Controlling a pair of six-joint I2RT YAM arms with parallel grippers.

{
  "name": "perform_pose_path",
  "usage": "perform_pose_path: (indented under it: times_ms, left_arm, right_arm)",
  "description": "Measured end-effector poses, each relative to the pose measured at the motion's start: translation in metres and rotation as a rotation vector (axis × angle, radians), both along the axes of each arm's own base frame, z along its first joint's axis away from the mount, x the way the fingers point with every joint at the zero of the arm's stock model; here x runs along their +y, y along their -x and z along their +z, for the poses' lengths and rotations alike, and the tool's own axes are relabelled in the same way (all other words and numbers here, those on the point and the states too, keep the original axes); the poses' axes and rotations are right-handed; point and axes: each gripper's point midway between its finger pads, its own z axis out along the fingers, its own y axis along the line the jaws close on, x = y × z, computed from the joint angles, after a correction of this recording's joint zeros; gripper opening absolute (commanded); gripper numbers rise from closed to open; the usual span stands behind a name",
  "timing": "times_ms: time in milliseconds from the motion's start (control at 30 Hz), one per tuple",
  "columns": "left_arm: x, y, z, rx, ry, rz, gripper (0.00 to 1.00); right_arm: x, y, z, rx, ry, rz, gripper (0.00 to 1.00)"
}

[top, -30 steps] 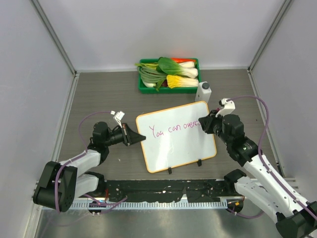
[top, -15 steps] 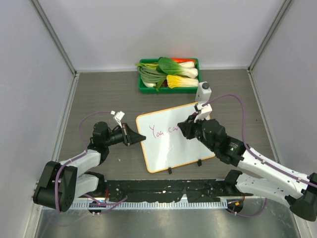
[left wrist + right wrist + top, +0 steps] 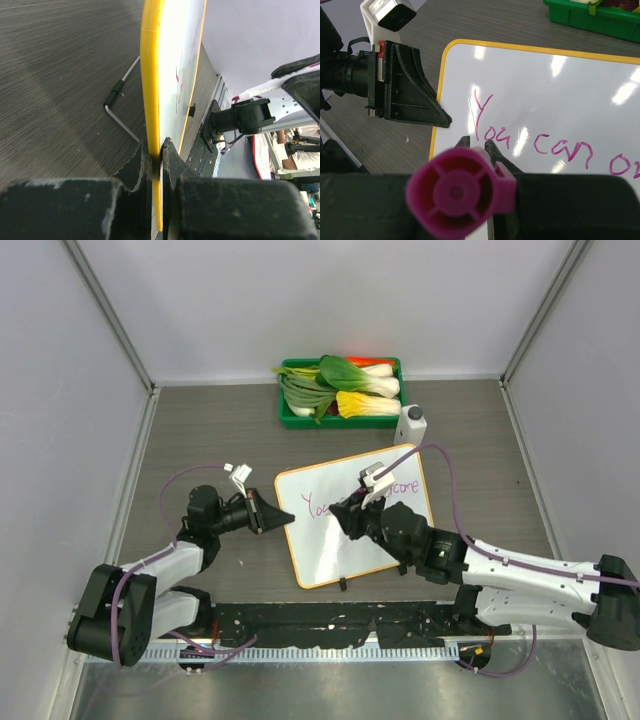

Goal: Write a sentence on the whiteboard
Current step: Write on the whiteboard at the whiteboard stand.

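Board (image 3: 335,550) propped mid-surface (image 3: 220,430), L hand (image 3: 284,518) clamped on its left edge, R hand (image 3: 348,518) clamped on marker (image 3: 460,192) over the sentence (image 3: 562,147): risk = R arm smears ink, or pen pressure shoves board out of L grip.

- We see the whiteboard (image 3: 316,548) white, rimmed in orange-yellow.
- The sentence (image 3: 563,148) runs in pink-magenta strokes.
- The marker (image 3: 460,195) is magenta.
- The tray (image 3: 340,422), upper centre, is green.
- Our table (image 3: 200,430) shows dark grey-brown wood grain.

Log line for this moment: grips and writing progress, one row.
left gripper: shut on whiteboard edge | right gripper: shut on pink marker, beside "You" | sentence: "You can" readable, remainder partly hidden
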Motion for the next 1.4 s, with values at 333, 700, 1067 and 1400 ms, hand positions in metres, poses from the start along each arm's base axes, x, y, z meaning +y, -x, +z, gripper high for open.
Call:
perform_pose_path:
  times_ms: [333,700,1067,1400]
  left_arm:
    - [0.0,0.0,0.0,0.0,0.0,0.0,0.0]
    - [0.0,0.0,0.0,-0.002,0.001,-0.001,0.0]
    - [0.0,0.0,0.0,0.001,0.0,-0.001,0.0]
    - [0.0,0.0,-0.001,0.001,0.0,-0.001,0.0]
  right_arm:
    - [0.024,0.017,-0.032,0.001,0.037,0.08,0.01]
    - [0.038,0.019,-0.04,0.005,0.034,0.091,0.01]
    - [0.042,0.015,-0.07,0.053,0.085,0.055,0.01]
    - [0.041,0.013,-0.071,0.063,0.074,0.023,0.01]
